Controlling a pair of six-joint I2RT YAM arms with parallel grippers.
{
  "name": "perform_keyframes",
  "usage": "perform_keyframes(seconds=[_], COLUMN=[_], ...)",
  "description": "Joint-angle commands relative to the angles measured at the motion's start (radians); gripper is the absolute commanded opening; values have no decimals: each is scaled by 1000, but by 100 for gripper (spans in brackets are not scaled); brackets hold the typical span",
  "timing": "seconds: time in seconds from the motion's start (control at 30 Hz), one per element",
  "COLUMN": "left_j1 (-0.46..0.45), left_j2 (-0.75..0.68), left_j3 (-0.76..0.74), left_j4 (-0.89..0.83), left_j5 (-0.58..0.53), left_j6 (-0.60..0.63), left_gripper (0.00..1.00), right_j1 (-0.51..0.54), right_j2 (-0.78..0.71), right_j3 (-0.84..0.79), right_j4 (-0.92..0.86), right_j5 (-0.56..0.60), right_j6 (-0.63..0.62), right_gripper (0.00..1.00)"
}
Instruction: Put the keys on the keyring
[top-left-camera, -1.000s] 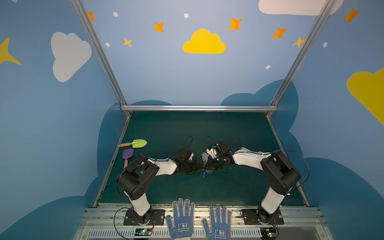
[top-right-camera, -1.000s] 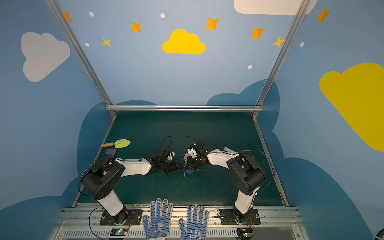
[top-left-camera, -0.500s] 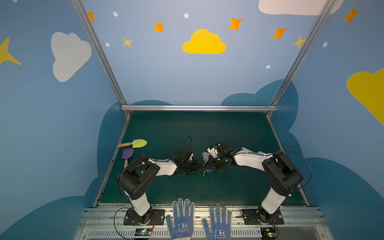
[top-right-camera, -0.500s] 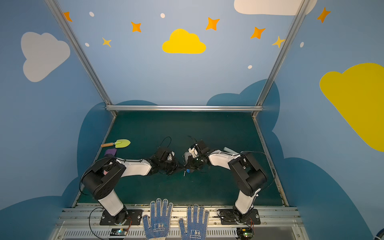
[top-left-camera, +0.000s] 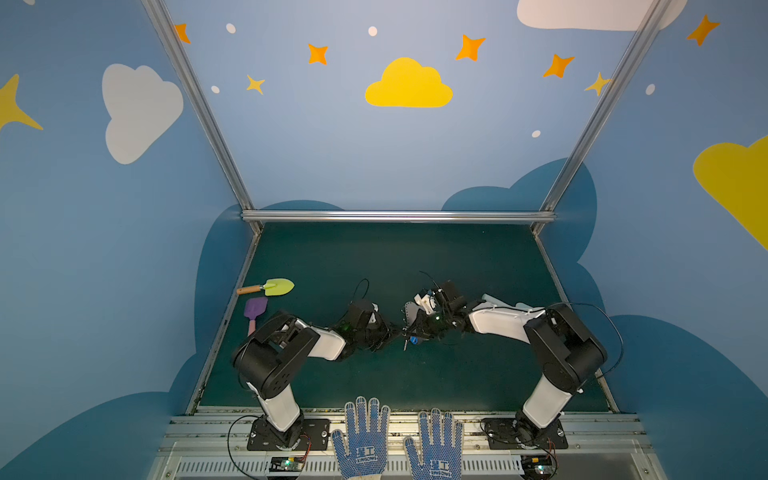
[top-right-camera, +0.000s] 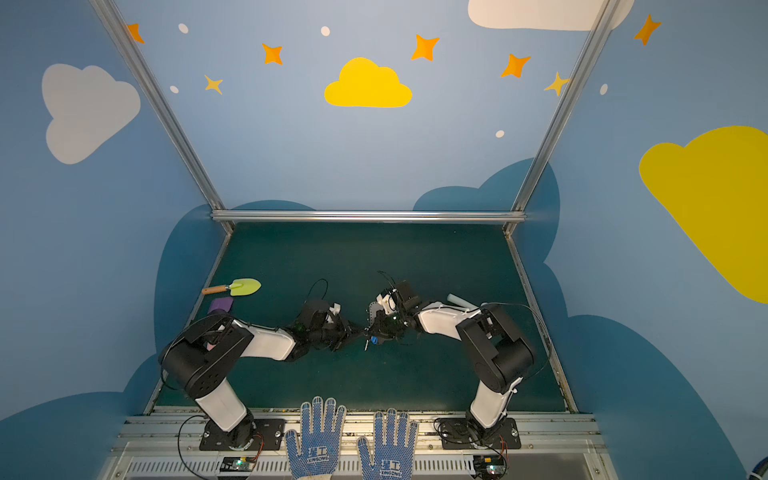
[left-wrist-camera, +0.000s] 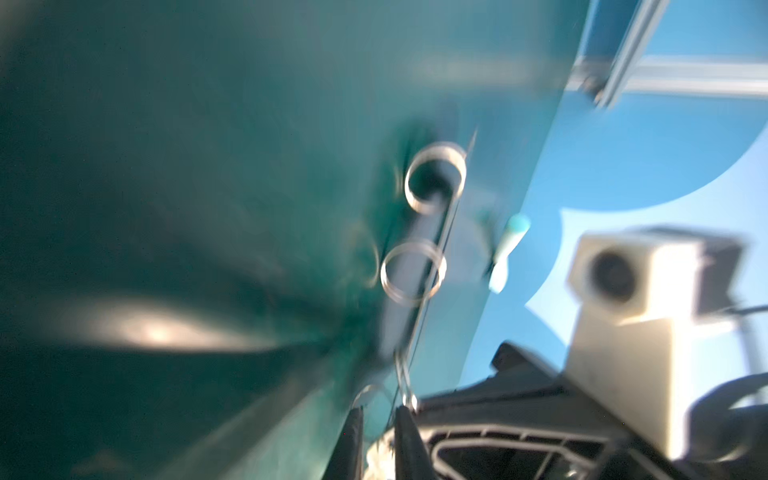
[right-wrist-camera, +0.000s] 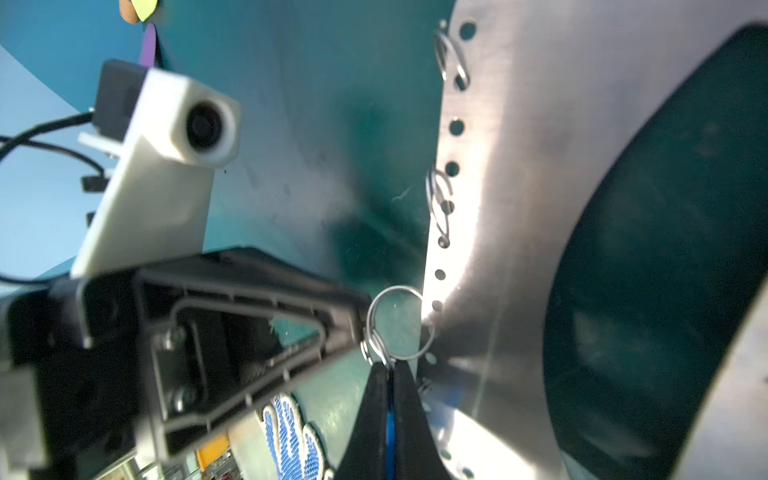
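Two claws meet tip to tip above the middle of the green counter in both top views, the left claw reaching in from the left and the right claw from the right. Just behind their meeting point the keyring stands on edge, its grey holed face close against the right claw's body. The keys hang at the fingertips, a blue tag with a sliver of silver beside it. How wide either claw stands is too small to read here.

The left wrist view is blurred. The left claw shows a narrow slit between its fingers, and a thin wire runs to one fingertip. Whether it is pinched cannot be told. Beyond, two wire rings show round.

In the right wrist view the right claw is pressed together, with a strip of the blue tag in the slit and the keys' small split ring caught at the tips. A larger wire ring overlaps the keyring's curved edge, and the left claw touches its other side. The plate is brushed grey, with a row of small holes and a dark oval cutout.
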Motion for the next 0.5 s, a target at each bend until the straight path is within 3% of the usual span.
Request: perform_keyframes(seconds=[0.0,0.23,0.47], left_j1=[20,20,20], left_j2=[46,104,65], left_j3=[-40,-28,-74], left_j4=[199,304,325], left_j5=[-23,15,-7], left_j6=[-84,-121,-120], left_gripper=[24,26,29], right_j1=[-4,-11,-21], right_j2=[-44,-60,-58], right_j3=[-10,-22,-20], right_j4=[30,51,51], right_j5=[-45,-51,-47], right_j6=[17,29,43], right_gripper=[0,0,0])
